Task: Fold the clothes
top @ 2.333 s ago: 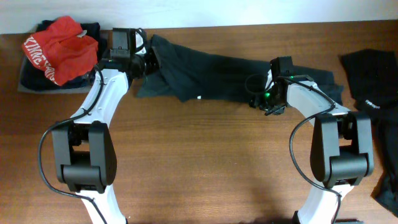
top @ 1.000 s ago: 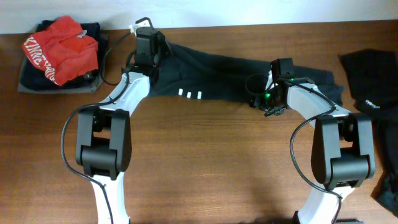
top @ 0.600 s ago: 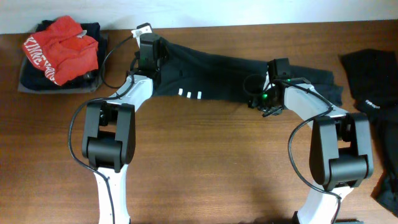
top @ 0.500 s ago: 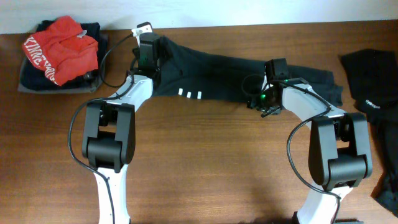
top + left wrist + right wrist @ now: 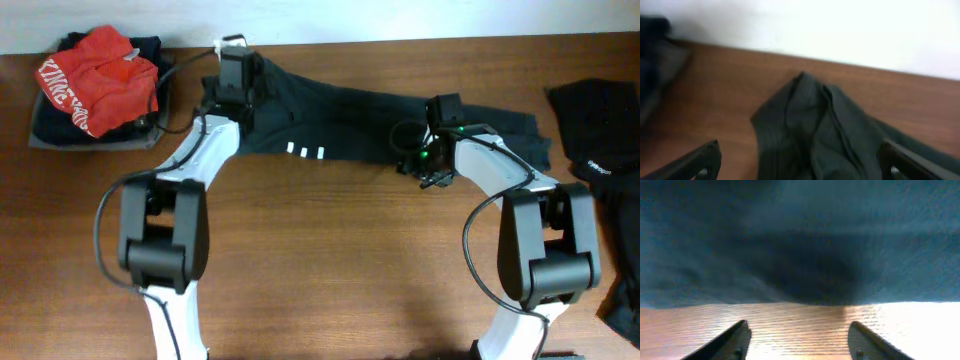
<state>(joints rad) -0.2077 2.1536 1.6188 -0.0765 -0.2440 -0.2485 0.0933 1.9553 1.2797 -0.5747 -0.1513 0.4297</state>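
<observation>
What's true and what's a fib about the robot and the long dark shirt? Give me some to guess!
1. The left fingers are wide open. True.
2. The red cloth lies on the dark shirt. False: it sits on a dark pile in the far left corner, apart from the shirt.
3. The dark shirt is folded into a neat square. False: it lies stretched out long across the table.
4. The right fingers are apart, with bare wood between them. True.
</observation>
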